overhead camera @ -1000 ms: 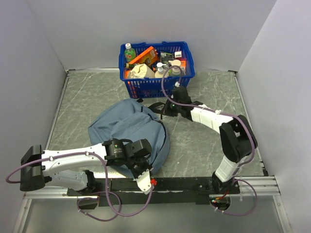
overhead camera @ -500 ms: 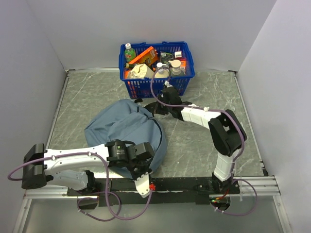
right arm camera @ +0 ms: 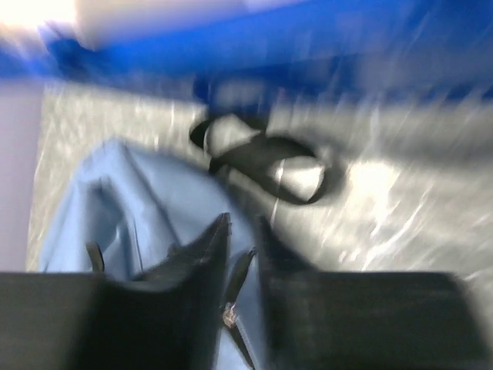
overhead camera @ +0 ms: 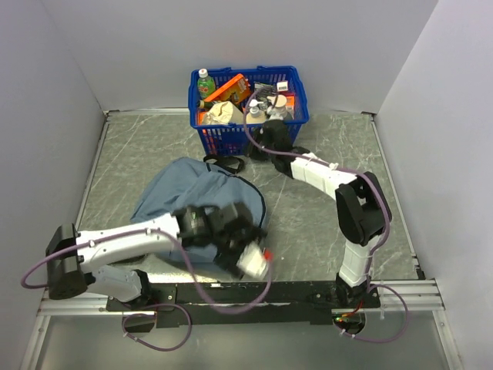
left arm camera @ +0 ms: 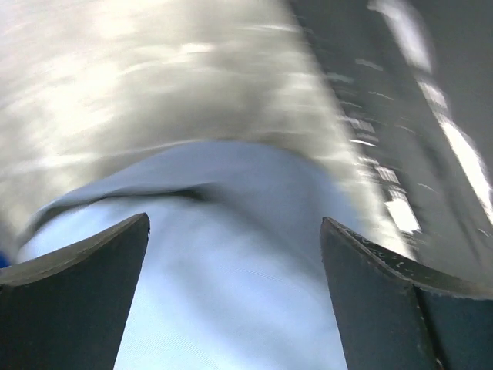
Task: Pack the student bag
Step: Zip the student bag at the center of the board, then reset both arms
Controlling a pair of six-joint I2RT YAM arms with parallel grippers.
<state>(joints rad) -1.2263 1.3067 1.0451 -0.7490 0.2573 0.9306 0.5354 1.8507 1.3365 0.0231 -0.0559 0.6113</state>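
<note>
Student bag (overhead camera: 192,202) partly hidden under blurred left arm (overhead camera: 131,239)

I keep the blue basket (overhead camera: 231,139) at the far edge of my grey marbled table (overhead camera: 131,162), close to the white back wall (overhead camera: 231,38). In the basket's far left corner stands a white-capped green bottle (overhead camera: 204,78). Just right of that, an orange packet (overhead camera: 231,86) lies tilted. A cream-coloured lump (overhead camera: 221,113) fills the near left, and a pale-lidded jar (overhead camera: 279,101) sits on the basket's right side
</note>
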